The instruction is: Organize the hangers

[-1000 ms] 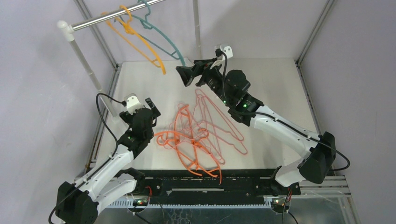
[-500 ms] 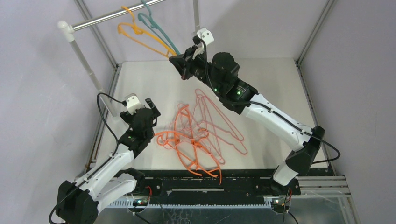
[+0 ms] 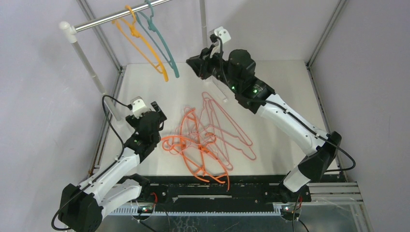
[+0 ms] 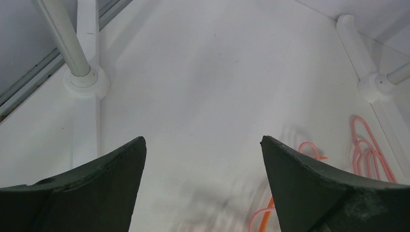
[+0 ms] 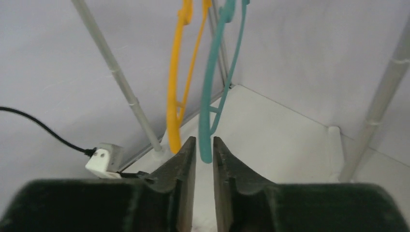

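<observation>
Two hangers hang from the silver rail (image 3: 111,18): a yellow-orange one (image 3: 145,48) and a teal one (image 3: 162,46). My right gripper (image 3: 192,63) is raised just right of their lower ends, clear of both. In the right wrist view its jaws (image 5: 204,140) stand a narrow gap apart with nothing between them. The teal hanger (image 5: 210,96) and the yellow-orange hanger (image 5: 173,96) dangle just beyond the tips. Orange hangers (image 3: 193,159) and pink hangers (image 3: 227,125) lie tangled on the table. My left gripper (image 3: 159,113) hovers open at the pile's left edge, empty (image 4: 202,140).
The rail rests on a white post (image 3: 82,53) at the left. Its round base (image 4: 82,82) sits on the table ahead of my left gripper, and a second post base (image 4: 374,87) lies far right. Pink hooks (image 4: 365,150) lie below that second base. Metal frame uprights stand at the table's corners.
My right gripper swung in against the hanging hangers and lifted them sideways, then drew back right; they hang straight down again. Its jaws went from wide to a narrow gap. The left arm stayed put.
</observation>
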